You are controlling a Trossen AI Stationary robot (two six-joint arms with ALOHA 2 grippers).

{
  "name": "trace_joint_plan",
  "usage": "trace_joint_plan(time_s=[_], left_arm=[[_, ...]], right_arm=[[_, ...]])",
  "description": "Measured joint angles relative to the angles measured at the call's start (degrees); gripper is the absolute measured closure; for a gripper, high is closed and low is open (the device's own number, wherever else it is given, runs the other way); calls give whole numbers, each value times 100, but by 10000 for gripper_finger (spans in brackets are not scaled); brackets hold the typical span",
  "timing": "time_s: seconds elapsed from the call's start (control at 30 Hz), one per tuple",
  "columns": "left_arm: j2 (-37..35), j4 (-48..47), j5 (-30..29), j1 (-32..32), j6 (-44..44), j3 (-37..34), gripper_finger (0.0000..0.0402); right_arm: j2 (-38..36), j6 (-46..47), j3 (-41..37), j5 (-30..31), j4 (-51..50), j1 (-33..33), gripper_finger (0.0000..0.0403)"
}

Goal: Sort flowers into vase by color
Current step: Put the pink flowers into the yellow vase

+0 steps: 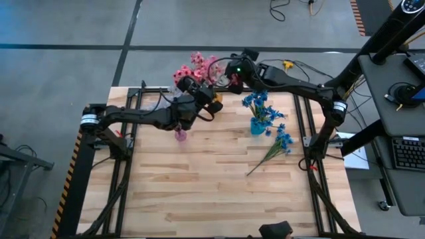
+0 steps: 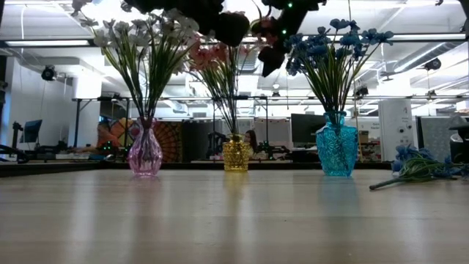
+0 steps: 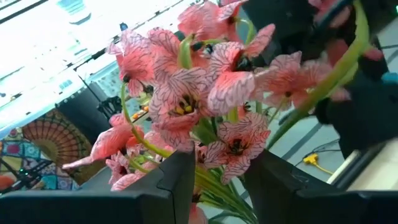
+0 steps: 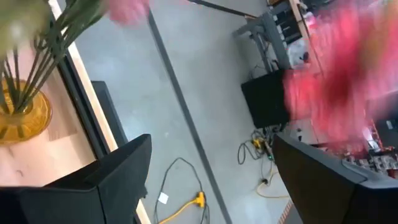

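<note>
Pink vase [image 2: 145, 155] holds white flowers [image 2: 146, 33], yellow vase [image 2: 236, 154] pink, blue vase [image 2: 336, 152] blue; pink flowers between the left hand's fingers.

This is a robotics lab set in a large open-plan workspace. A wooden table [image 1: 219, 172] on a black metal frame stands on a grey concrete floor [image 1: 60, 73] marked with dark lines, and cables [image 1: 285, 8] trail beyond its far edge. Beside the table's right side a desk holds a keyboard [image 1: 406, 153], while behind the table run rows of monitors [image 2: 308, 128] under long ceiling lights [image 2: 44, 42].
</note>
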Motion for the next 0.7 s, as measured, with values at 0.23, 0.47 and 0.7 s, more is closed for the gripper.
trace_joint_plan(time_s=[0.23, 0.47, 0.7], left_arm=[[-199, -618, 4, -29, -356, 0, 285], [-239, -991, 274, -116, -507, 0, 285], [-552, -1811, 835, -153, -1235, 0, 285]], right_arm=[[-238, 75, 154, -157, -424, 4, 76], [-654, 434, 156, -322, -818, 4, 81], [-1006, 846, 161, -906, -865, 4, 83]])
